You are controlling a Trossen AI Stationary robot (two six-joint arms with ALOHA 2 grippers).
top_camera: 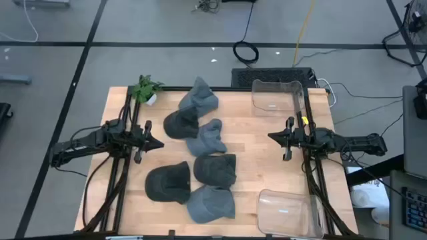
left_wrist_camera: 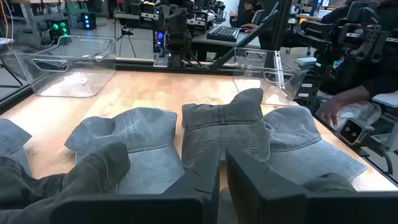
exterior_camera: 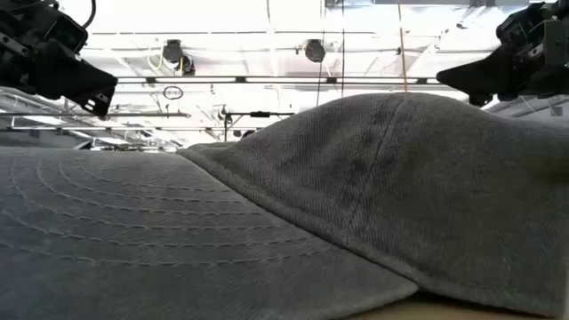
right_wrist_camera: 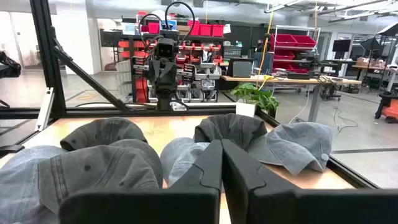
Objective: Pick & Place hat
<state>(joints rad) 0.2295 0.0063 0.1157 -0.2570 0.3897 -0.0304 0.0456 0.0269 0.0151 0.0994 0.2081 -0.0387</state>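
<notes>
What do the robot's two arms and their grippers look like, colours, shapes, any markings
Both arms are dark, near-black jointed links, each ending in a left gripper or right gripper that tapers to a point. Up close, the fingers are blocky, matte black wedges. The right arm carries a small yellow marking near its wrist.

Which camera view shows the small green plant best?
The high view shows the potted plant best: it stands whole at the table's far left corner, beside the hats. The right wrist view shows it farther off, behind the hats. The low view is filled by one hat, and the left wrist view does not show it.
</notes>
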